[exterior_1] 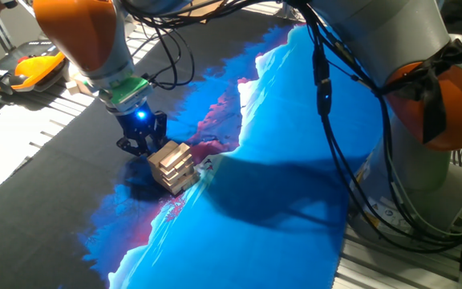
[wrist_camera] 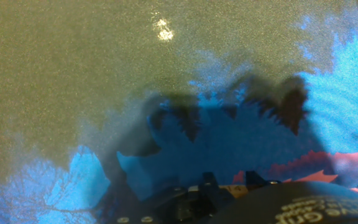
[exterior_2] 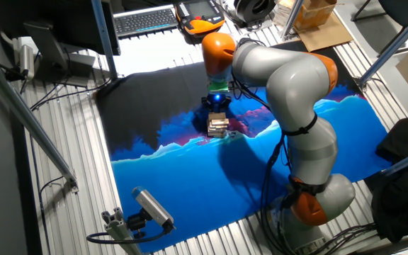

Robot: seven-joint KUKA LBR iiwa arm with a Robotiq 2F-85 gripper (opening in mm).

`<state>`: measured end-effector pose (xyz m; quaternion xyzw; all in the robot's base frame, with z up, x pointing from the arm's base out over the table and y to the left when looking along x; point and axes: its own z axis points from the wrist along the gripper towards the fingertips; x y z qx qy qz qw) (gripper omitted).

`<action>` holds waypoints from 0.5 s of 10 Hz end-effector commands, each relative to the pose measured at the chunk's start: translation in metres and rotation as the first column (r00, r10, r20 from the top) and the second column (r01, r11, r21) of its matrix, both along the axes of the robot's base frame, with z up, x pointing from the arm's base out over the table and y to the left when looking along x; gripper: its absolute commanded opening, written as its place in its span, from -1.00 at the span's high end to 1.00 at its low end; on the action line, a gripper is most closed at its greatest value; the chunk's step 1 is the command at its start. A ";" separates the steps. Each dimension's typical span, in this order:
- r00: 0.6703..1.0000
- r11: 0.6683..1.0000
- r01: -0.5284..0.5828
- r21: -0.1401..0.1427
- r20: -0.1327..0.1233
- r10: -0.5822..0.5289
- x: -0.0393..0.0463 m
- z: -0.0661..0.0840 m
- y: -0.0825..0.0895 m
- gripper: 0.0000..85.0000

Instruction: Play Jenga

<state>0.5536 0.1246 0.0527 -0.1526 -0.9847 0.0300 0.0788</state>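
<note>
The Jenga tower is a small low stack of pale wooden blocks, slightly askew, standing on the cloth where black meets blue. It also shows in the other fixed view. My gripper is low over the cloth, right against the tower's far-left side near its top layers. In the other fixed view the gripper sits just behind the tower. The hand view shows only the two fingertips at the bottom edge with a sliver of tan between them. The jaws stand a little apart, partly shut.
A black, blue and pink printed cloth covers the table. The arm's cables hang over the blue part. An orange handheld device and a keyboard lie at the far edge. A camera on a stand is at the near edge.
</note>
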 end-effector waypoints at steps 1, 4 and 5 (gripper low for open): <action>1.000 1.000 0.000 0.002 -0.001 0.000 -0.0001 0.000 0.000 0.60; 1.000 1.000 0.005 0.015 0.000 -0.005 -0.0004 -0.001 0.001 0.60; 1.000 1.000 0.005 0.015 0.000 -0.005 -0.0005 -0.001 0.000 0.60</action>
